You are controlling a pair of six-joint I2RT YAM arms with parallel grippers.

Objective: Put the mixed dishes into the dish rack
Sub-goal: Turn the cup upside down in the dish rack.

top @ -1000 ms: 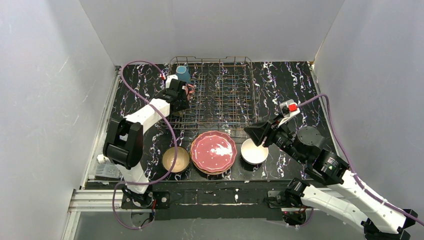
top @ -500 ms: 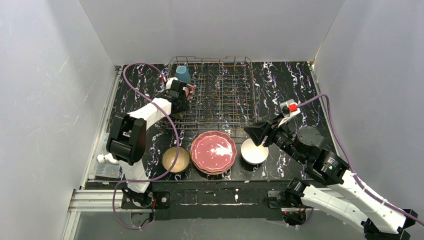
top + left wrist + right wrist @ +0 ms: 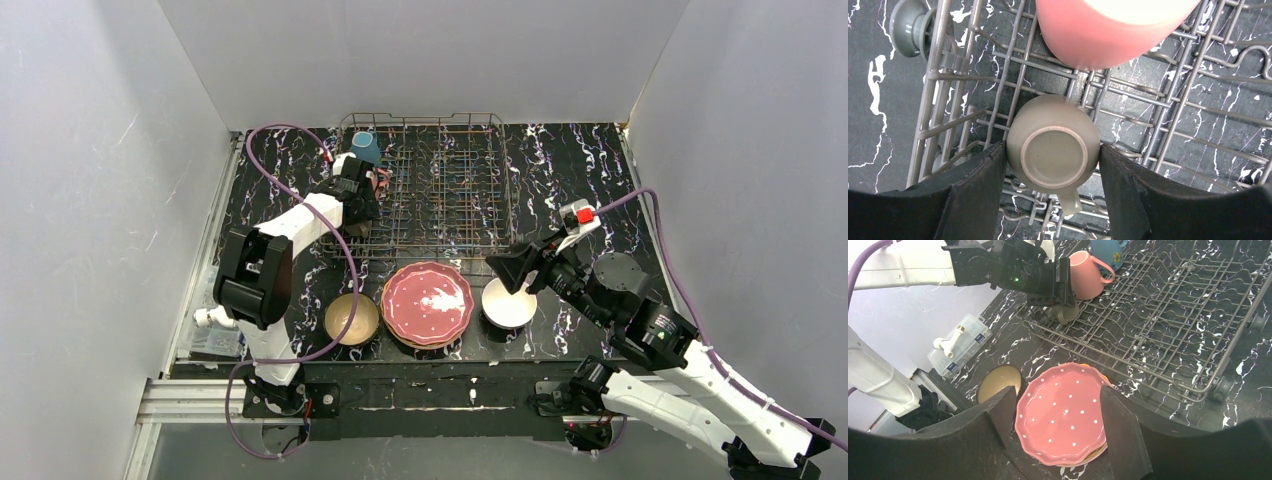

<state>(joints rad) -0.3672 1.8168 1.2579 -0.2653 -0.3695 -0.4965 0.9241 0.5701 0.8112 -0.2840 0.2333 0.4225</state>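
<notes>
While the left jaws stay clamped on the olive-grey mug [image 3: 1053, 155], the right jaws have opened wider, empty.

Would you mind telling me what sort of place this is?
Probably a robot test booth: white walls box in a black marbled table holding a wire dish rack, with a left arm and right arm.
</notes>
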